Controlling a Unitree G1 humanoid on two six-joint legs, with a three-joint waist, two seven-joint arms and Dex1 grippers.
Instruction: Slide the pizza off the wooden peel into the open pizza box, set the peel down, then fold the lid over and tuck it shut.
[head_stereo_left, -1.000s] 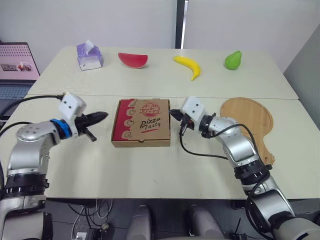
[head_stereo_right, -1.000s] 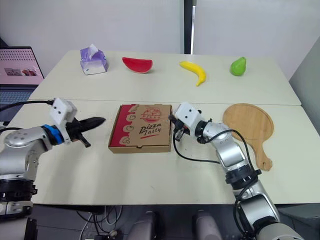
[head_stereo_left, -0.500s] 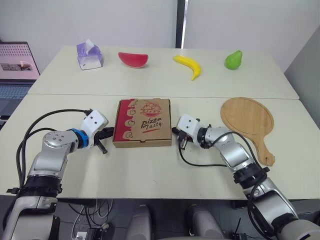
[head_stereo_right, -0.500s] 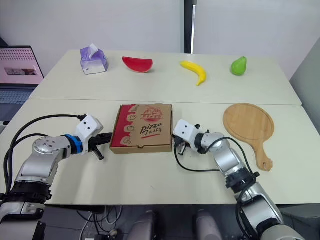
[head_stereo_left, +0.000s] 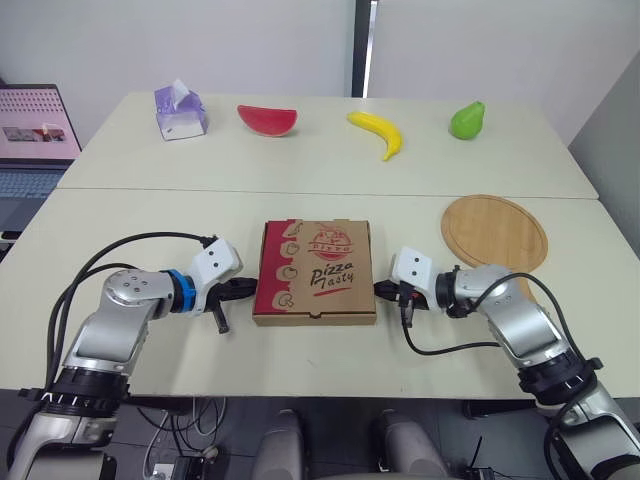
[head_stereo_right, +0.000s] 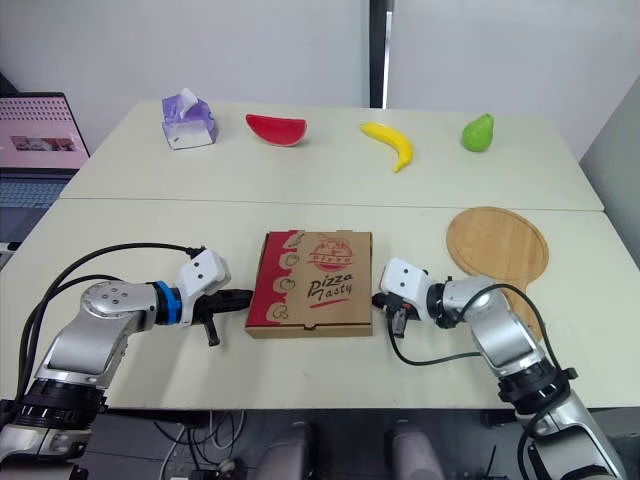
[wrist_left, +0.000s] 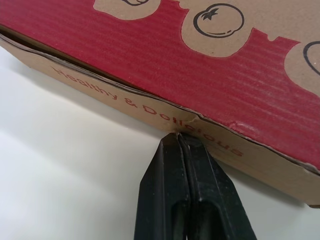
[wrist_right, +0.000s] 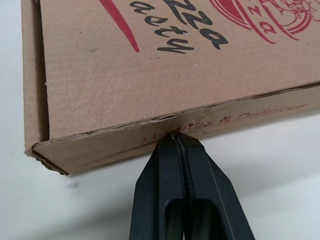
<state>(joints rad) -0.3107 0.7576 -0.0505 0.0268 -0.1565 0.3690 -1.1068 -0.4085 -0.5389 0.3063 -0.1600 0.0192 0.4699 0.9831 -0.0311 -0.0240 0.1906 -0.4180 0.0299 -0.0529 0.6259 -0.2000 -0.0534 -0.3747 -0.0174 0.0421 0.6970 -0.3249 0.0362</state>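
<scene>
The pizza box (head_stereo_left: 318, 268) lies closed on the near table, its printed lid flat. My left gripper (head_stereo_left: 248, 288) is shut, its tip touching the box's left side wall (wrist_left: 215, 145) just under the lid's edge. My right gripper (head_stereo_left: 381, 290) is shut too, with its tip against the right side wall (wrist_right: 150, 137) below the lid seam. Neither holds anything. The round wooden peel (head_stereo_left: 495, 232) lies bare on the table to the right of the box, beyond my right arm. The pizza is hidden.
On the far table stand a purple tissue box (head_stereo_left: 179, 110), a red watermelon slice (head_stereo_left: 267, 119), a banana (head_stereo_left: 377, 132) and a green pear (head_stereo_left: 465, 119). A laptop (head_stereo_left: 35, 130) sits off the left edge. A seam runs between the two tables.
The closed box has slid to the right and a little nearer. Both grippers came down to the table and now press its two side walls.
</scene>
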